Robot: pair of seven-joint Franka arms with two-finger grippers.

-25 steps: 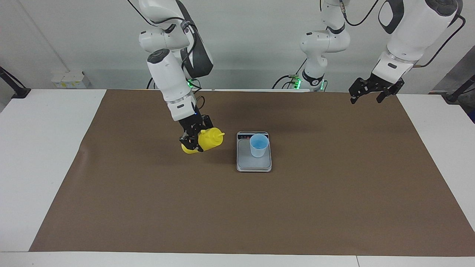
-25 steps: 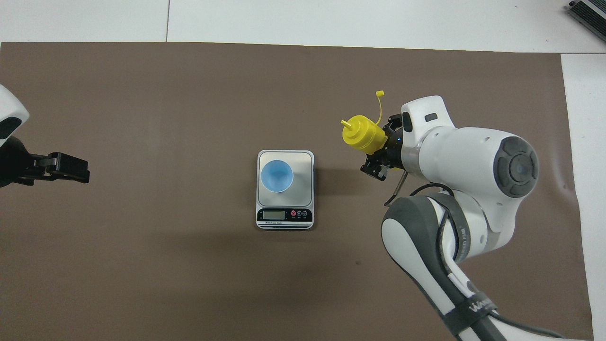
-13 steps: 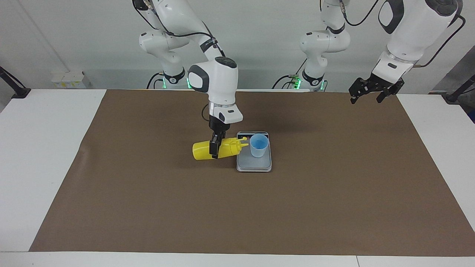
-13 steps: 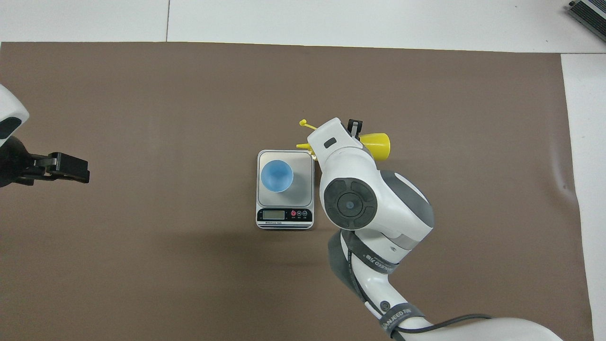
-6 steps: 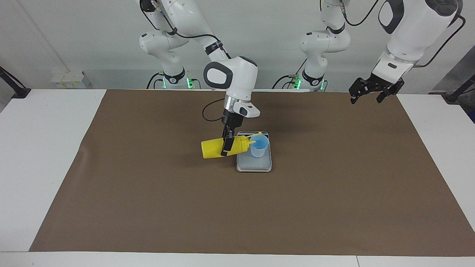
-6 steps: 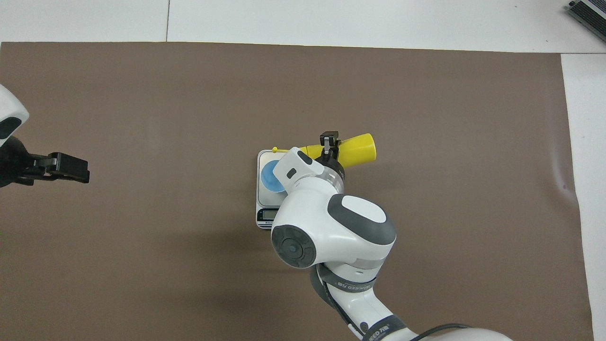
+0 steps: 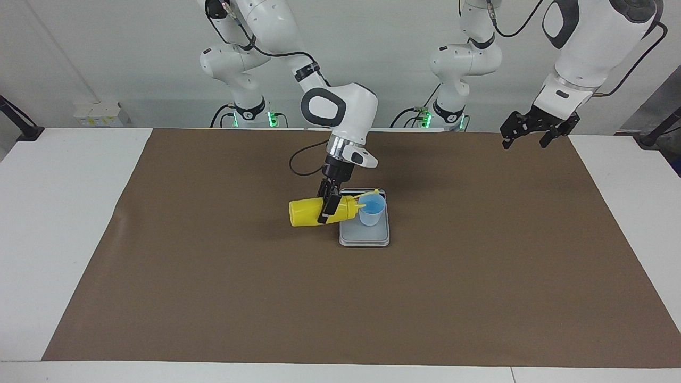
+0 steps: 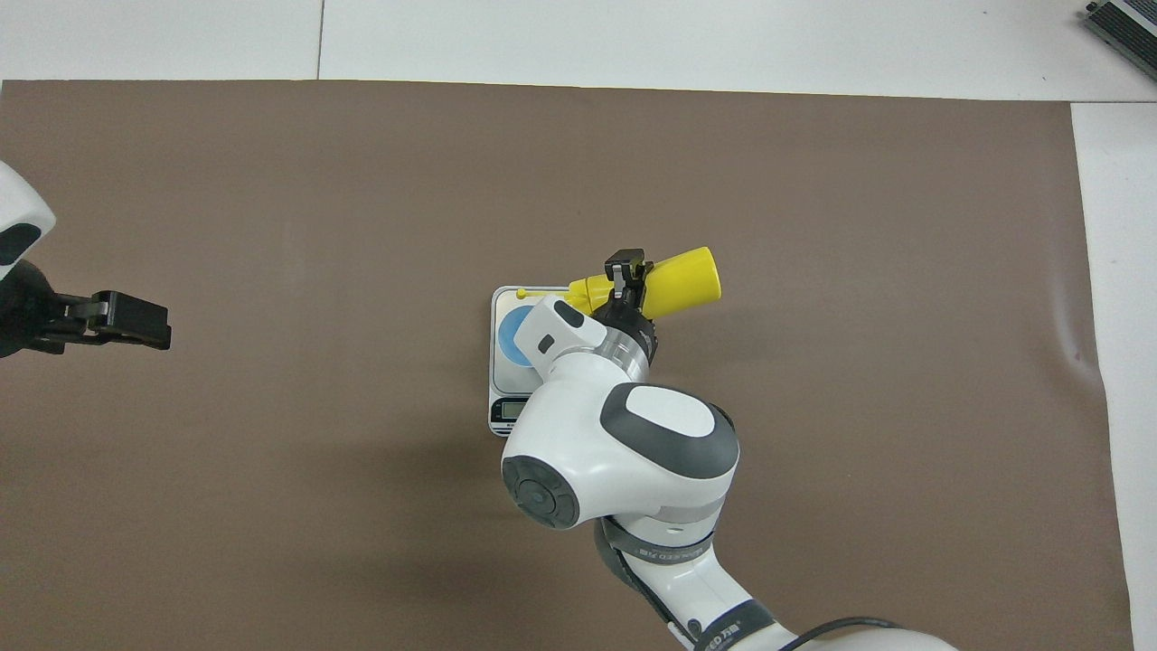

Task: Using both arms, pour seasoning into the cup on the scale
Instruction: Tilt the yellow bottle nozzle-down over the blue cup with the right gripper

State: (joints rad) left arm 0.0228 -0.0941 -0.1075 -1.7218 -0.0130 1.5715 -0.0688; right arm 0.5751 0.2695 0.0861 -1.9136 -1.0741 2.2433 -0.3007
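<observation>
1. You've got the right pincer (image 7: 328, 208) clamped on the seasoning (image 7: 314, 211), a yellow squeeze bottle, gripping it around the middle of the body.
2. The bottle lies about level in the air, base over the brown mat (image 7: 213, 276) just beside the scale (image 7: 364, 237) toward the right arm's end, nozzle end over the scale's edge.
3. The nozzle tip reaches the rim of the cup (image 7: 371, 209); you can't tell whether it touches.
4. The yellow tether with the small cap (image 8: 522, 292) sticks out past the nozzle, over the scale's edge farthest from the robots.
5. The cup, light blue, stands upright on the scale's grey plate, near the middle.
6. The scale sits flat on the mat, about mid counter, display strip on the edge nearest the robots; in the overhead view the right arm covers most of it.
7. You can't see any seasoning coming out or lying in the cup.
8. The left pincer (image 7: 524, 135) is open and holds nothing, waiting in the air well apart from the scale, over the mat's side at the left arm's end.
9. White counter (image 7: 64, 223) shows around the mat on all sides of the scale.
</observation>
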